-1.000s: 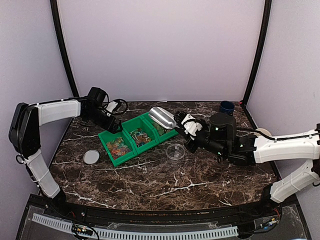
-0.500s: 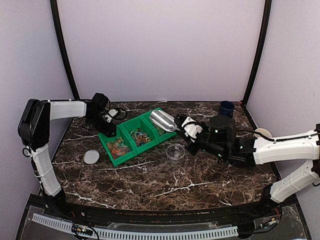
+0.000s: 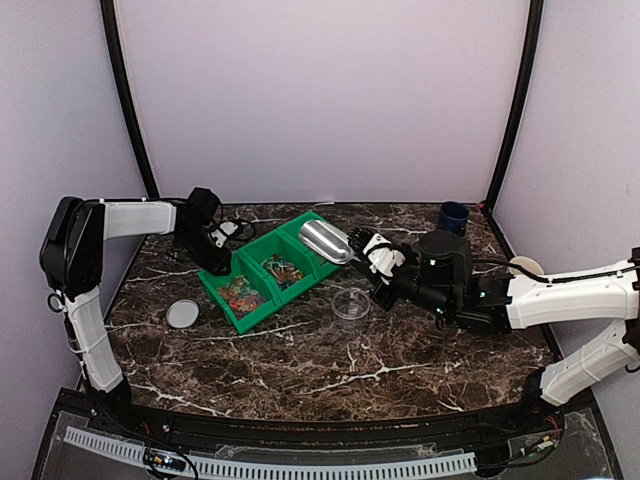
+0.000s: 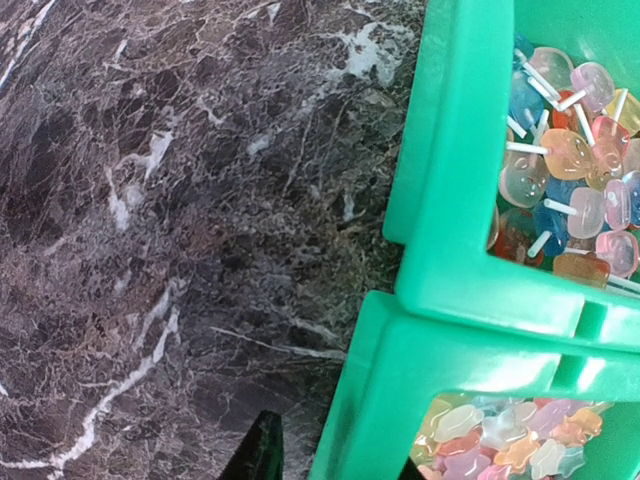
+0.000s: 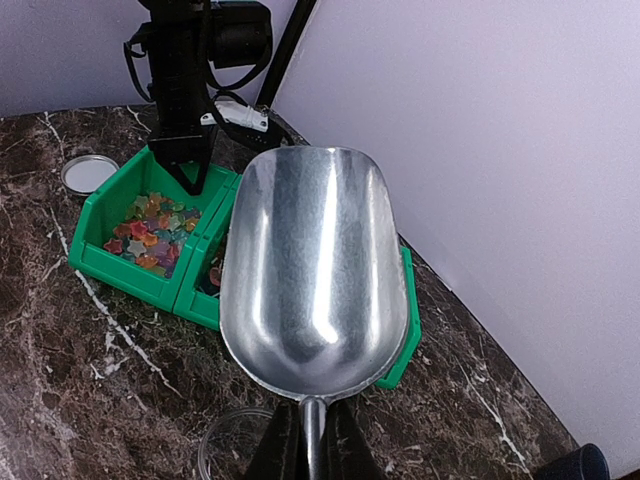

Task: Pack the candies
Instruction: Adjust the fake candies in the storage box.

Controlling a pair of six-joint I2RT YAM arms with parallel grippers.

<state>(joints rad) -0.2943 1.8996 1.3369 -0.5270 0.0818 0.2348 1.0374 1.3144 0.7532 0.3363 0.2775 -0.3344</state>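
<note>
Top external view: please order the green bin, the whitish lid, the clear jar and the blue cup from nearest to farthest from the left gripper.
1. Green bin, right beside the left gripper.
2. Whitish lid, front left.
3. Clear jar, mid-table, past the bin.
4. Blue cup, back right corner.

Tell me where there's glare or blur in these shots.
Right wrist view: bright glare streaks run down the bowl of the metal scoop, and the rest is sharp. Left wrist view: the candies and the green bin look slightly soft, being close to the lens. Top external view: even, soft light, with only a small glint on the metal scoop.
</note>
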